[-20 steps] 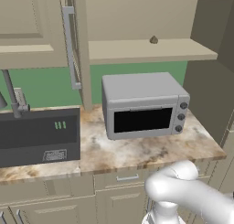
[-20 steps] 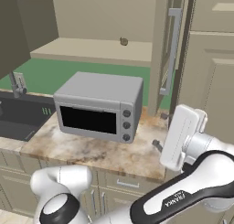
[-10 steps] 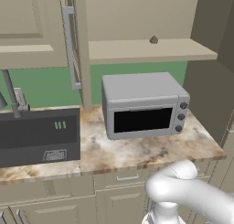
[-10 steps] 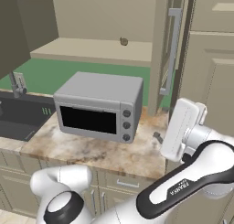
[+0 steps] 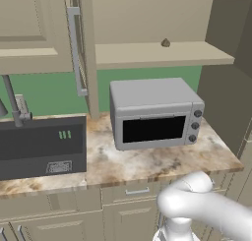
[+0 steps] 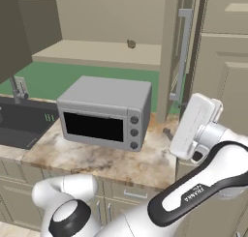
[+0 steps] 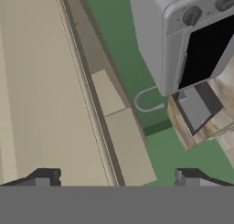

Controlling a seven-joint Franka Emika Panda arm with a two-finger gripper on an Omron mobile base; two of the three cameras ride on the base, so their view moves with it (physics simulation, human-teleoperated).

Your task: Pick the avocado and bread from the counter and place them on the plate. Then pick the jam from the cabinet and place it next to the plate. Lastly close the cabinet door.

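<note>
1. End effector [image 7: 114, 179] is spread wide and released, with nothing between its two dark fingertips [image 7: 43, 177]; these rise at the bottom corners of the hand view.
2. Straight ahead of the end effector in that view runs the long edge of the open cabinet door [image 7: 41, 81], a broad beige panel.
3. In the right base view the door stands edge-on just behind the white hand, and its long vertical silver bar handle [image 6: 180, 57] rises above the hand.
4. Beyond the door edge lies a green back wall [image 7: 119, 40], and farther out the grey microwave [image 6: 104, 112] stands with three round knobs down its front.
5. Under the microwave is the marbled desk [image 5: 147, 161], which stretches away from the end effector toward a dark sink [image 5: 42, 146] and its faucet [image 5: 12, 100].
6. Three small green marks on the sink are too small to read as writing.
7. Well above the end effector, the jam [image 6: 131, 43] sits upright alone on the cabinet [image 5: 162, 55] shelf, above the microwave.
8. On the arm's dark link in the right base view, white lettering [image 6: 198, 195] seems to read "FRANKA", small and tilted.
</note>
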